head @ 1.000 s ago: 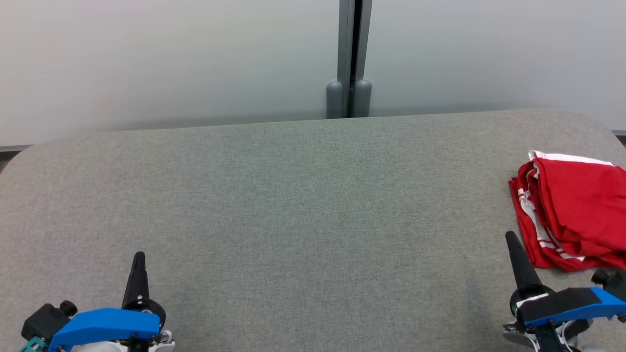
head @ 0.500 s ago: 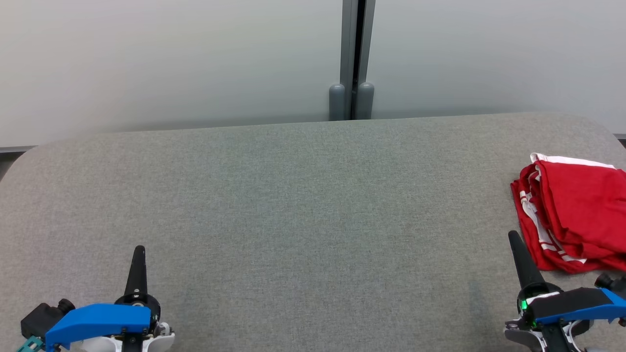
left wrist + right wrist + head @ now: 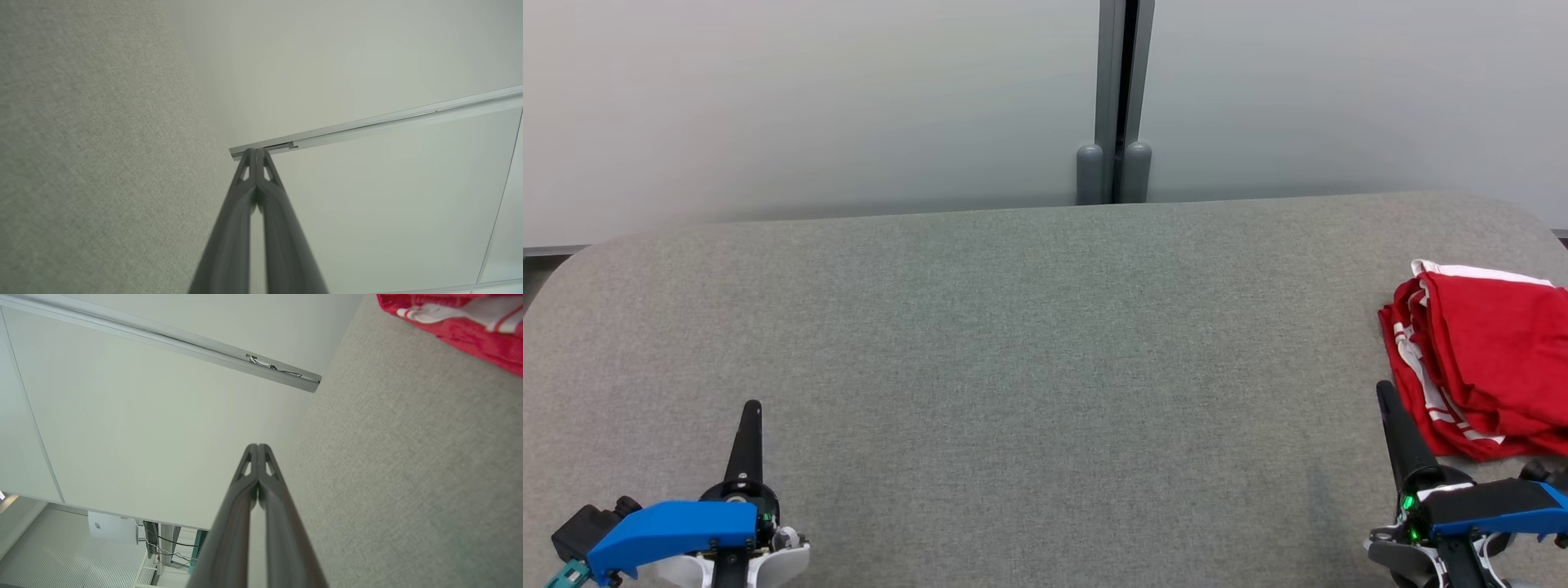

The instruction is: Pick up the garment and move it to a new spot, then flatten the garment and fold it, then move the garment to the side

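The garment (image 3: pixel 1486 359) is red with white stripes and lies folded in a small pile at the far right of the grey table (image 3: pixel 1029 351); its edge also shows at the top right of the right wrist view as the garment (image 3: pixel 461 322). My right gripper (image 3: pixel 1383 390) is shut and empty, just left of the pile's near corner and apart from it; in its own view the right gripper (image 3: pixel 258 446) has both fingers pressed together. My left gripper (image 3: pixel 752 406) is shut and empty at the lower left, its tips together in the left gripper (image 3: pixel 256 150) view.
A pale wall with a vertical grey post (image 3: pixel 1117 98) stands behind the table's far edge. The table's corners are rounded. The pile reaches the right edge of the head view.
The whole head picture has drifted slightly right and down, so the camera moved. Both grippers have risen a little. The garment has stayed put.
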You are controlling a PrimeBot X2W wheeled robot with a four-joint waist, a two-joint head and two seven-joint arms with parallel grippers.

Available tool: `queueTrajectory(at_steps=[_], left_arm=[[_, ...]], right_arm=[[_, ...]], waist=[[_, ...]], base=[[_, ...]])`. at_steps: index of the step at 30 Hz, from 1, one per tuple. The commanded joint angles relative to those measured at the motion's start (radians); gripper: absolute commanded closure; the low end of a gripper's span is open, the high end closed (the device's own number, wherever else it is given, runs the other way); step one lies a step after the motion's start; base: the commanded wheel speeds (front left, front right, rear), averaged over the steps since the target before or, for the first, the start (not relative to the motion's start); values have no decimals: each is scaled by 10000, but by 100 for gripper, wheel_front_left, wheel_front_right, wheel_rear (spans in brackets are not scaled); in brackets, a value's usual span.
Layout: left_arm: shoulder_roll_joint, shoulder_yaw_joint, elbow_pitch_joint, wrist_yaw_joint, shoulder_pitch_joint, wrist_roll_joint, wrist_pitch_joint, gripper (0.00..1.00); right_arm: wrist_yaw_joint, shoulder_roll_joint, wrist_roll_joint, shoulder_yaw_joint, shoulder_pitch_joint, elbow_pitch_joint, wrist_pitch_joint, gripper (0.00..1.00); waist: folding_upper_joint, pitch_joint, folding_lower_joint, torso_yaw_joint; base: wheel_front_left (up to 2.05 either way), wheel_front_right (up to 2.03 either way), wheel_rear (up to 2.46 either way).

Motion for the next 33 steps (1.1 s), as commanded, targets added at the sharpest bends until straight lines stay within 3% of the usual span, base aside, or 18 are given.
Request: queueTrajectory(at_steps=[1, 33], left_arm=[[15, 36, -93, -54, -186, -193, 61, 100], [-135, 348, -257, -112, -360, -2332, 687, 100]], right_arm=[[6, 17, 239, -36, -162, -40, 62, 100], [7, 48, 2682, -183, -241, 105, 344, 100]], waist=[[-1, -6, 0, 5], [-1, -159, 0, 146]], base=[[0, 0, 0], [0, 0, 0]])
